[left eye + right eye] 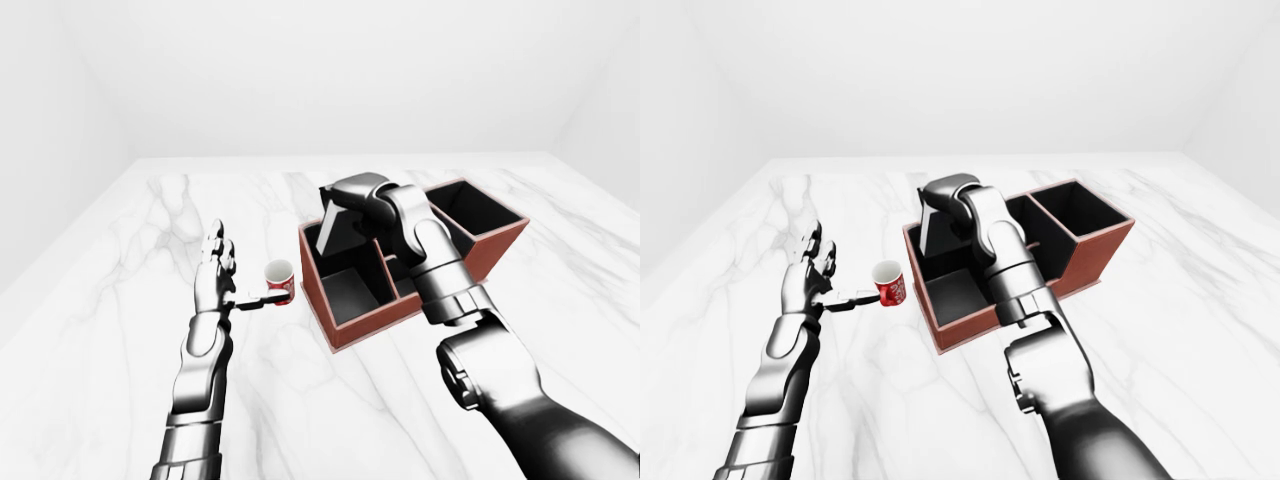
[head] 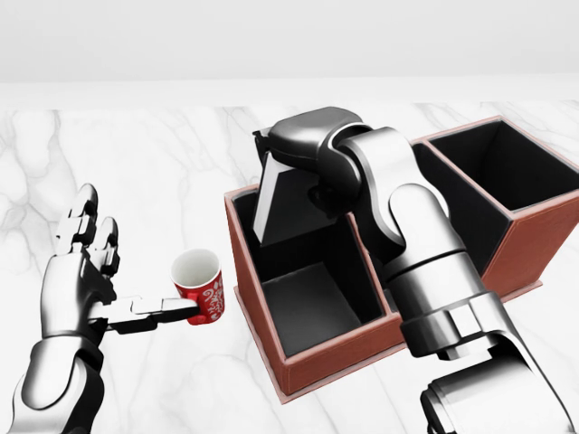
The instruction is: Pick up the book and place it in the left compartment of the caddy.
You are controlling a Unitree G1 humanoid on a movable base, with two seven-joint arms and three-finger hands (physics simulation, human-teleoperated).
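White marble with grey veining forms the table top [image 2: 163,163] on which all items are seen. A reddish-brown rectangular caddy with black-lined compartments [image 2: 298,372] is placed right of centre in the head view, angled so that its long side runs toward the upper right. Three compartments are visible: a large one at the left end, a smaller one in the middle that is mostly hidden by the arm, and a large one at the upper right.

A thin grey book with a dark cover [image 2: 282,194] is held in the right hand [image 2: 303,145], which is clenched on the book's upper edge at the top centre of the head view. The book is seen standing nearly upright, slightly tilted, with its lower part inside the left compartment of the caddy, against the far wall. Whether its lower edge touches the compartment floor cannot be told.

The left hand [image 2: 77,276] is seen at the lower left of the head view, released, with two fingers raised and one finger stretched out sideways. The tip of that finger is touching or just beside a small red cup with white lettering and a white interior [image 2: 199,285]. The cup is standing upright on the marble, just left of the caddy and apart from it.
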